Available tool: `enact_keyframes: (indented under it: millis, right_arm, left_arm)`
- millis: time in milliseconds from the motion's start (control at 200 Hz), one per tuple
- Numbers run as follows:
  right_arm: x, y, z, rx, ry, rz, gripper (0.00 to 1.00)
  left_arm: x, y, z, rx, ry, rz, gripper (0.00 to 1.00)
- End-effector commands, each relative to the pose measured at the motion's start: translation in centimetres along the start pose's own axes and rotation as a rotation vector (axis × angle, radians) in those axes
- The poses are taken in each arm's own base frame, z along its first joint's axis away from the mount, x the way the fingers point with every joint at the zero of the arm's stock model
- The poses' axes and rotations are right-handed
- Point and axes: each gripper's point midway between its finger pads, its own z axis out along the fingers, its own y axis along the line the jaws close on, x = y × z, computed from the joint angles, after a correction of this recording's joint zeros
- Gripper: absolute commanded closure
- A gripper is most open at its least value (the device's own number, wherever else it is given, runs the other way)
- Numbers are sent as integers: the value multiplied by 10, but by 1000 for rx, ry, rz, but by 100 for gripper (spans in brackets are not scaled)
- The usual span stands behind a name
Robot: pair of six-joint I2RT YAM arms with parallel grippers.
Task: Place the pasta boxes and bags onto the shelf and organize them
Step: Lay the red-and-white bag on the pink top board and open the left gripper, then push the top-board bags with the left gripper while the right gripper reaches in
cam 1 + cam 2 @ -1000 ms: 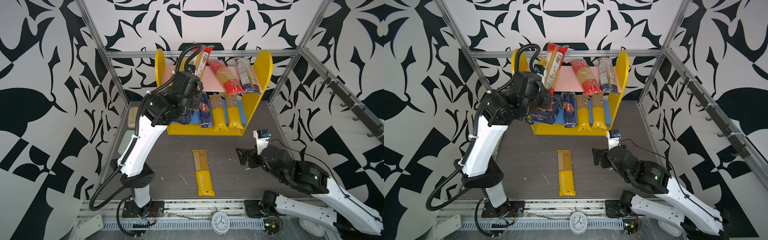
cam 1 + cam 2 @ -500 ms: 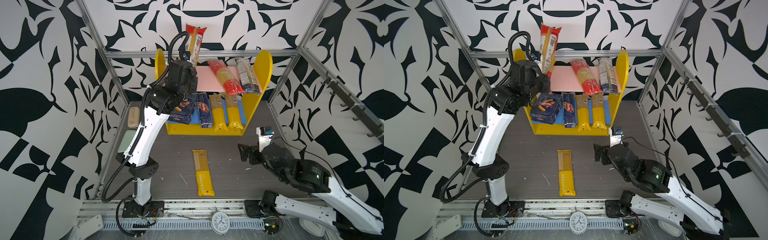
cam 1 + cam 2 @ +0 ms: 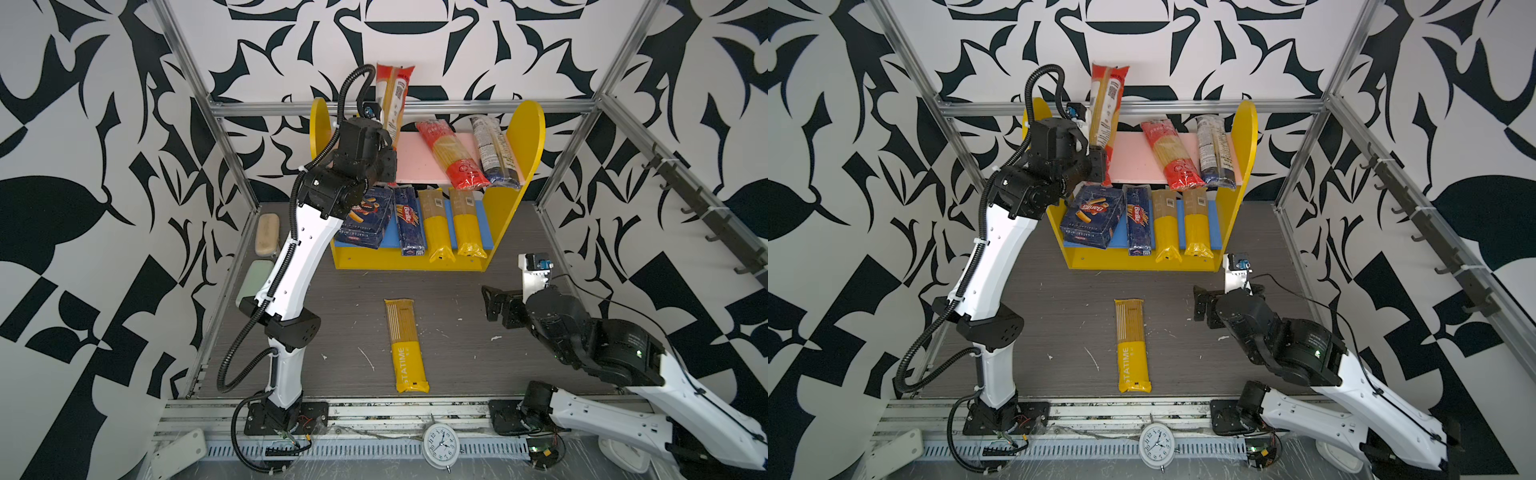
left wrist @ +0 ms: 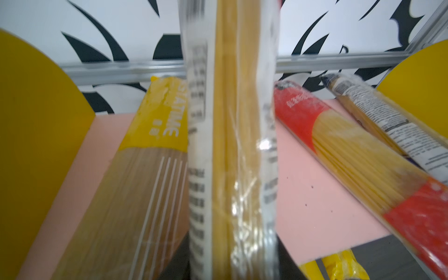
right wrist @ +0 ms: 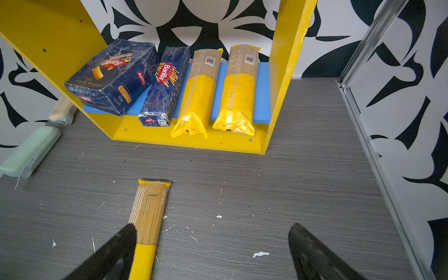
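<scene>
Spaghetti in a red-ended bag [image 3: 392,104] stands on end out of the left tool [image 3: 384,139], its lower end between the jaws. Whether they pinch it or sit loose about it I cannot tell, for the wrist view is blurred there. The upright hold looks deliberate. The tool sits at the front edge of the pink upper board [image 4: 315,194] of the shelf [image 3: 528,137], and a bag carried on end can be tipped down into a narrow lane.

That lane opens straight ahead of the tool. Toward the nearer yellow panel a PASTATIME bag [image 4: 145,169] lies close beside the tool. On the opposite side a red bag [image 3: 451,153] lies aslant, and beyond it a clear bag [image 3: 494,153] with a white label lies next to the far panel. The slant eats into the free strip, so the drop wants care.

Under the tool, on the blue lower board [image 5: 263,97], the wide Barilla box [image 3: 365,220], the narrow Barilla box [image 3: 409,220] and two yellow bags [image 3: 434,224] lie side by side, ends outward.

The right tool [image 5: 212,228] hangs well above the counter [image 3: 353,299], jaws wide and empty. The last yellow bag [image 3: 405,345] lies flat well below it and off to one side, not touching. I judge it is not yet posed to take that bag.
</scene>
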Motion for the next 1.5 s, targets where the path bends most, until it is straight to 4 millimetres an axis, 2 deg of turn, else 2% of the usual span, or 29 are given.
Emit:
enact_keyframes:
  millis: [0, 85, 430, 560, 705, 805, 910, 1050, 1165, 1315, 1340, 1360, 1495]
  right_arm:
    - [-15, -4, -7, 14, -43, 36, 0]
    - [-15, -7, -10, 12, -47, 40, 0]
    - [-12, -12, -14, 16, -38, 39, 0]
    - [-15, -6, -11, 16, -29, 18, 0]
    - [-30, 5, -11, 3, -45, -16, 0]
    - [-52, 17, -13, -7, -80, -54, 0]
    - [-86, 30, -16, 6, -140, -122, 0]
    - [-145, 55, -21, 26, -255, -210, 0]
    - [-185, 76, -19, 29, -337, -260, 0]
    - [-230, 94, 4, 87, -390, -324, 0]
    - [-235, 97, 9, 95, -397, -338, 0]
    - [-239, 98, 11, 99, -405, -345, 0]
    - [-258, 98, 41, 139, -417, -374, 0]
  left_arm:
    - [-52, -1, -22, 46, -179, -68, 31]
    - [-52, 1, -22, 43, -176, -71, 16]
    - [-49, -1, -37, 84, -152, -107, 16]
    - [-40, -2, -44, 105, -111, -114, 16]
    - [-24, 3, -56, 94, -60, -127, 16]
    - [-11, 8, -66, 89, -32, -143, 16]
    - [6, 14, -77, 81, -7, -158, 16]
    - [27, 21, -95, 75, 16, -174, 16]
    - [45, 28, -109, 71, 36, -193, 16]
    - [69, 33, -121, 74, 67, -221, 16]
    - [75, 33, -118, 73, 82, -221, 16]
    - [71, 35, -131, 80, 62, -228, 16]
    - [82, 42, -140, 64, 74, -230, 16]
